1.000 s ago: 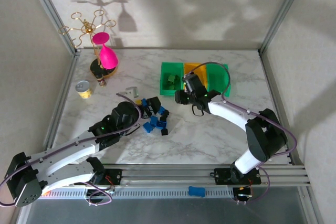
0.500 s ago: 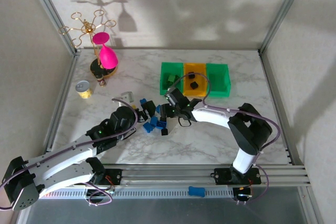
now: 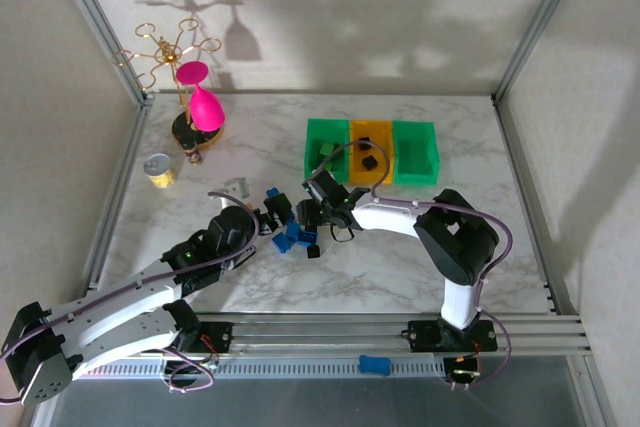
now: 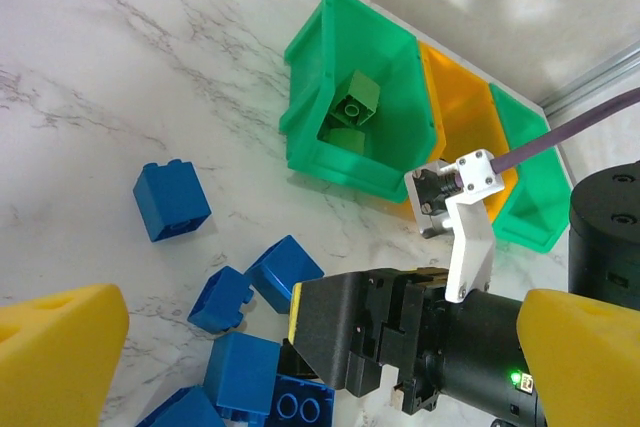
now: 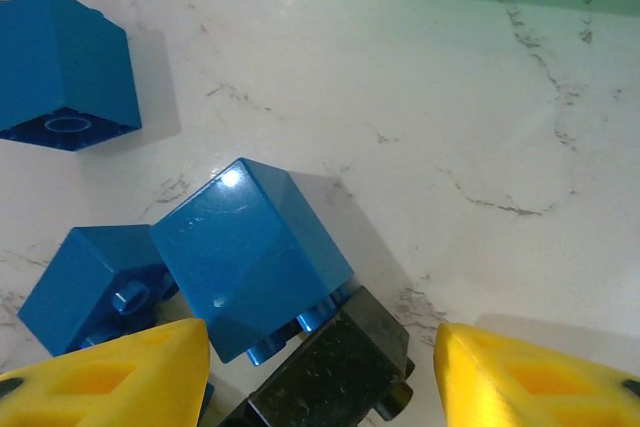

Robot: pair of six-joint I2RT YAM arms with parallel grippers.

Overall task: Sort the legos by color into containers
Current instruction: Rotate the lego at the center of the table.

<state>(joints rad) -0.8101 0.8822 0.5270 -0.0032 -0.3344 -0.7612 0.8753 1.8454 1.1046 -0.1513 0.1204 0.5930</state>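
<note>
Right gripper (image 5: 320, 347): jaws parted, empty, straddling a tilted blue brick (image 5: 250, 257) that touches a black brick (image 5: 345, 392).
Left gripper (image 4: 320, 347): spread wide, empty.
Recommendation: centre on one brick alone before closing.

1. Left green bin (image 3: 311, 152): upright, open-topped, upper centre of the top view; green bricks (image 4: 357, 99) inside.
2. Orange bin (image 3: 376, 135): touching it on the right; two black bricks (image 3: 368, 161) inside.
3. Right green bin (image 3: 415, 152): right end of the row, against the orange one.
4. Blue bricks (image 4: 172, 198) and black bricks (image 5: 335, 372): loose jumbled cluster at mid-frame, below-left of the bins, several tipped over.
</note>
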